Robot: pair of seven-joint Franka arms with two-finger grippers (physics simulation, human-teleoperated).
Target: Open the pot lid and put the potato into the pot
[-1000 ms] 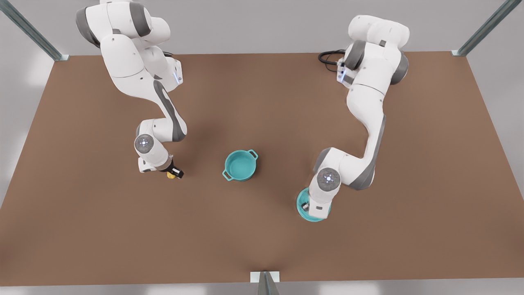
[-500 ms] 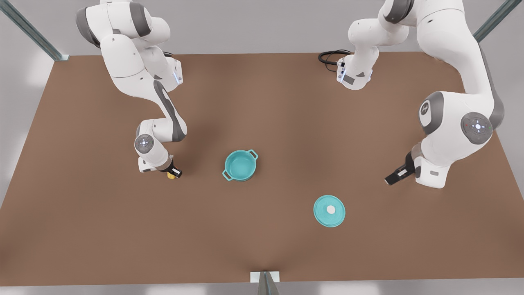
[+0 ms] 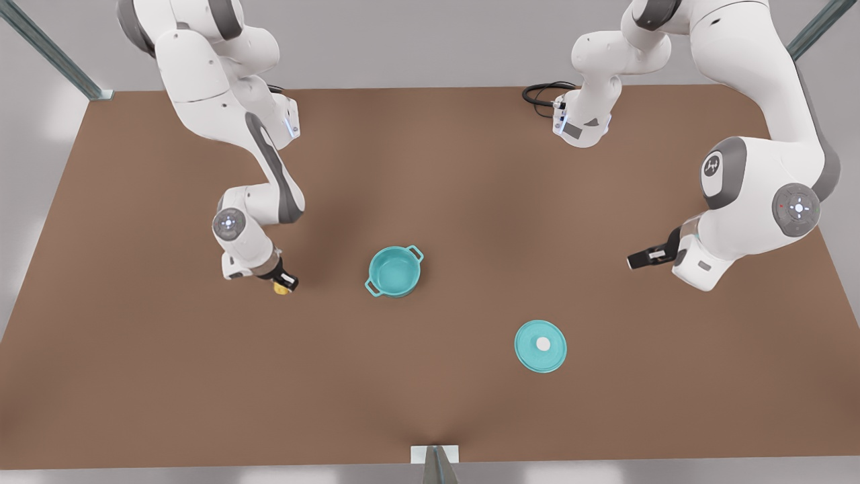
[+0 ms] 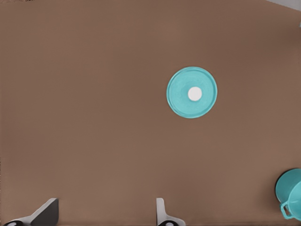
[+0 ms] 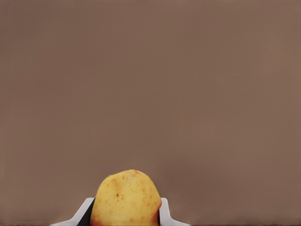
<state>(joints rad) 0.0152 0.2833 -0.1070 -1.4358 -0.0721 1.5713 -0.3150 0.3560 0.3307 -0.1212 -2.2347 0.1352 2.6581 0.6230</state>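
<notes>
Raised slightly, right gripper point(image 3: 285, 285) jaws clench the dimpled oval potato point(image 5: 126, 198); left gripper point(image 3: 638, 261) hovers, jaws spread.

The pot point(image 4: 290, 194) is cut off by the edge of the left wrist view, leaving one side of the rim and a single loop handle. The left end effector point(image 4: 103, 214) is cropped there too, its two fingertips apart. In the right wrist view the potato point(image 5: 125, 198) runs off the frame, clamped between the fingers of the right end effector point(image 5: 124, 214). In the front view the potato point(image 3: 280, 289) is partly hidden under that end effector point(image 3: 283, 281).
</notes>
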